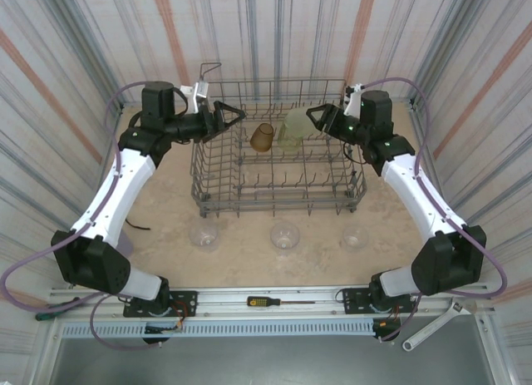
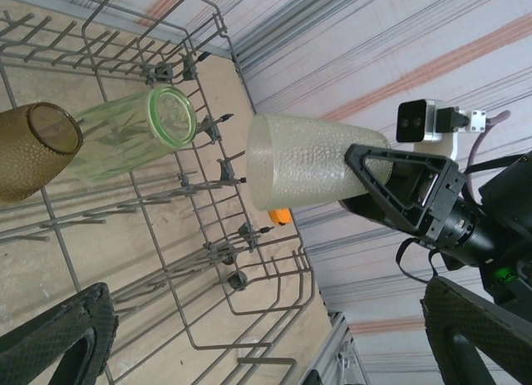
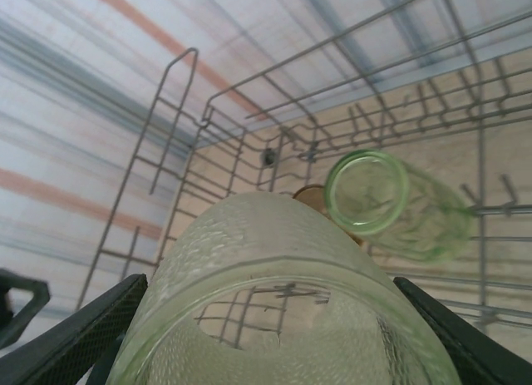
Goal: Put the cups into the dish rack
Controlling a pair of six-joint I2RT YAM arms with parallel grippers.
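Hanging sideways above the big grey wire dish rack is the yellowish-clear bumpy plastic cup. Close by it, a pale green plastic cup and an amber-brown plastic cup lie on their sides among the upright tines. Three clear plastic cups sit on the table in front of the rack.

Your right gripper is clamped on the yellowish cup, one finger on each side. Your left gripper is spread wide with nothing in it, near the rack's far left corner.

Your left wrist view gives you the held cup's whole side and a small orange round thing by the wires. Your right wrist view looks along that cup toward the green one.
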